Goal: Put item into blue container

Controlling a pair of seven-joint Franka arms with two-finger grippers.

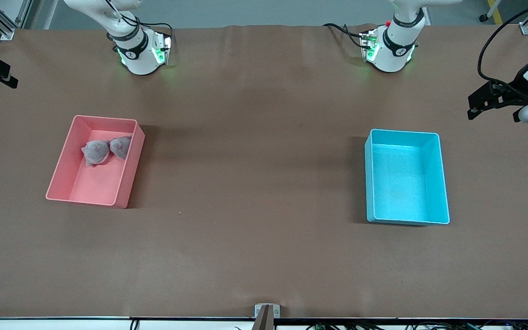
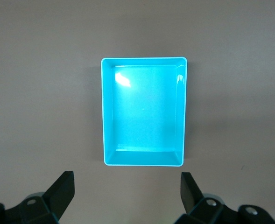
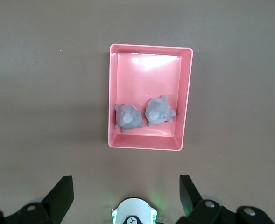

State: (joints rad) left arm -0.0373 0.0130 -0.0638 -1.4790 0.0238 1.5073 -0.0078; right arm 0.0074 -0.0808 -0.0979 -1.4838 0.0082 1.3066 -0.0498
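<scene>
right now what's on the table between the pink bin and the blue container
Nothing: in the front view only bare brown table covering lies between the pink bin and the blue container.

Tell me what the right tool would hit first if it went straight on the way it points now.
Probably the pink bin. The right tool, open, points down at the table with that bin centred ahead; two grey plush toys lie inside. Whether rim, floor or a toy comes first is unclear.
</scene>
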